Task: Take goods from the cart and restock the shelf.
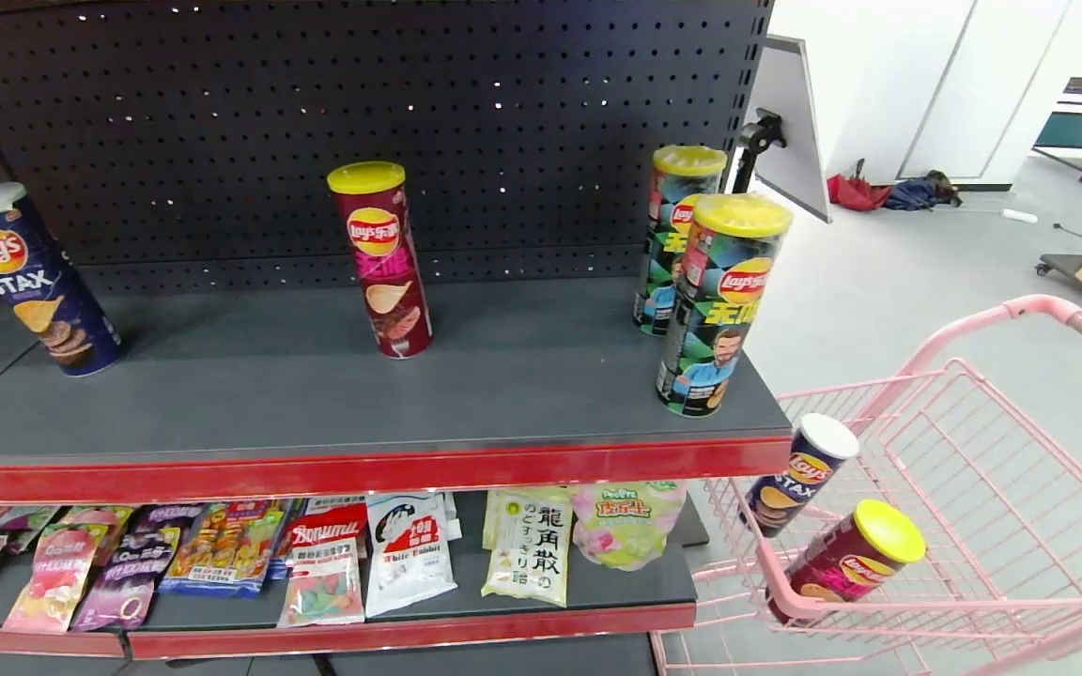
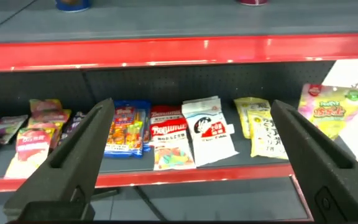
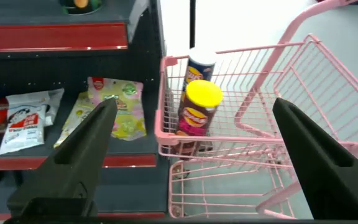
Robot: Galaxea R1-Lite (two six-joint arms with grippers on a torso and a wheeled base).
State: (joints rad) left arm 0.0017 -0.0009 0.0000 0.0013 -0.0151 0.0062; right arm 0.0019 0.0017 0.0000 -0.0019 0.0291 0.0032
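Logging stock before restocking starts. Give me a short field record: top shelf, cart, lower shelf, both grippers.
top shelf: blue white-lidded chip can, maroon yellow-lidded chip can, two green-patterned yellow-lidded cans, all standing
pink wire cart: holds one blue can, one maroon can
lower shelf: row of flat snack bags
left gripper: open, facing lower shelf
right gripper: open, facing cart

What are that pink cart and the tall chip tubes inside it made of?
The pink cart looks like metal wire with a glossy pink coating: thin rods form a grid. The blue tube and maroon tube look like printed cardboard with a slight sheen, capped by smooth, probably plastic lids.
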